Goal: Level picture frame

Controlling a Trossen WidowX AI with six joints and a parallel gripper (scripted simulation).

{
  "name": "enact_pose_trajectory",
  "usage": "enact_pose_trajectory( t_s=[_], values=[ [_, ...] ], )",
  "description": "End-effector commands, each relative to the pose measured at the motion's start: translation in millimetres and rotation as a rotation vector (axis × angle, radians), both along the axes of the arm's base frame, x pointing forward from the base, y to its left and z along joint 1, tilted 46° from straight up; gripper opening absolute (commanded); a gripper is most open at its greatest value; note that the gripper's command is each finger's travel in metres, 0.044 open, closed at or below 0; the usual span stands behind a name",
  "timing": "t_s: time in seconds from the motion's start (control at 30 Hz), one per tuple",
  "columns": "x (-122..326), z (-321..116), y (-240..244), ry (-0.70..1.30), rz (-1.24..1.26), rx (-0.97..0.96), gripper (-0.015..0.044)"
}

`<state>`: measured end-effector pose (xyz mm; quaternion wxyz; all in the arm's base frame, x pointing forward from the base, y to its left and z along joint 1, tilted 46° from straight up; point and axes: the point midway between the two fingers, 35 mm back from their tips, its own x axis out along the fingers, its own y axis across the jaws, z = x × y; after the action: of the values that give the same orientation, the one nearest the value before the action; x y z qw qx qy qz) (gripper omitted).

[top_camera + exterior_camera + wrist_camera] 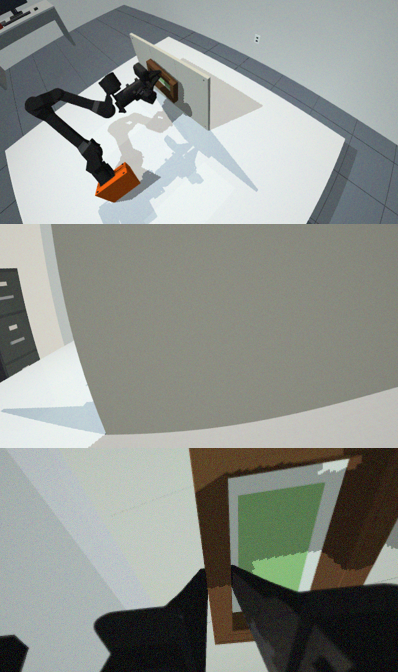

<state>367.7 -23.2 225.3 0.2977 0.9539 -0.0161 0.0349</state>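
Note:
The brown picture frame (175,90) (216,543), with a green picture in a pale mat, is in front of the upright pale panel (194,96) (217,317) (150,493). My gripper (159,73) (216,571) is shut on one side bar of the frame, one finger outside the bar and the other inside the opening. The screw and the notched strip are hidden behind the frame. The exterior view shows only the back of the panel. The oblique views do not show clearly whether the frame is level or whether its strip rests on the screw.
The panel stands on the white table (264,143). My arm reaches over the table from its orange base (119,186). A desk (31,23) stands at the far left, and a dark drawer cabinet (15,317) shows beyond the table in the exterior view.

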Motion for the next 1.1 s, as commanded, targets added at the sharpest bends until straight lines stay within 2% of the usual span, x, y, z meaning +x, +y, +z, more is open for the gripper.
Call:
enact_pose_trajectory(
  t_s=[0.0, 1.07],
  values=[
    [0.6, 4.0, -2.0, -0.011, -0.01, -0.003, 0.0],
    [1.5, -1.2, 5.2, -0.004, 0.002, -0.004, 0.0]
  ],
)
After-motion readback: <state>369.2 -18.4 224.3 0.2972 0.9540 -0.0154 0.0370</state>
